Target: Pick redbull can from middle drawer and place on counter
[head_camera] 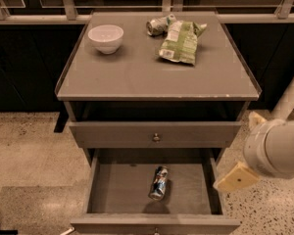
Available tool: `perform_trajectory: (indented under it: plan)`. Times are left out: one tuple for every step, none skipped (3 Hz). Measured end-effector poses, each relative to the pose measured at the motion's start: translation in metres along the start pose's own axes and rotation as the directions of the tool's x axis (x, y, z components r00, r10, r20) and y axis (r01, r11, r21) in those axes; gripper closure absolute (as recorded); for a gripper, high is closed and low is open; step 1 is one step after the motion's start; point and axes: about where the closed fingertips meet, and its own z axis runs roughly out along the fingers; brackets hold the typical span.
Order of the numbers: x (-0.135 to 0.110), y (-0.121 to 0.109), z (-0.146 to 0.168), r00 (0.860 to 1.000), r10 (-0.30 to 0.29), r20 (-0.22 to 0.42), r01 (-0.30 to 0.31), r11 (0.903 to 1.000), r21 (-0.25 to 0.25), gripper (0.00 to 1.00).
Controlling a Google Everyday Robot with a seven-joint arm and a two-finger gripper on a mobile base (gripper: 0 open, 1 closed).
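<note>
**Can lies to the gripper's left, lengthwise front to back**

The redbull can (158, 182) is on its side on the floor of the open middle drawer (115, 192), a bit right of centre. It's apart from every wall, though nearer the back than the front panel. Its long axis runs front to back, slightly slanted, with one end tipped toward the rear.

The gripper (244, 160) hangs outside the drawer, just past its right wall and at about the same depth as the can. So the can sits to the gripper's left and lower down, with that side wall between them. I can't tell how wide the gripper is set from this angle, but it obviously isn't carrying the can.

My guess is that the next move is a slide left over the wall and then down. The jaws should close across the can's narrow width, not along its length.

The counter (137, 75) has plenty of bare surface in front. The bowl (106, 37), chip bag (180, 42) and dented can (159, 24) all sit toward the back.
</note>
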Motion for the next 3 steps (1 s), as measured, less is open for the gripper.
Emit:
perform_trajectory:
  plan:
    - [0.007,0.039,0.038,0.994,0.101,0.030,-0.096,0.9878,-0.122,0.00]
    - [0.003,0.080,0.075,0.984,0.165,0.065,-0.146,0.9617,-0.232,0.00]
    - [0.001,0.083,0.077,0.982,0.178,0.069,-0.157,0.9575,-0.242,0.00]
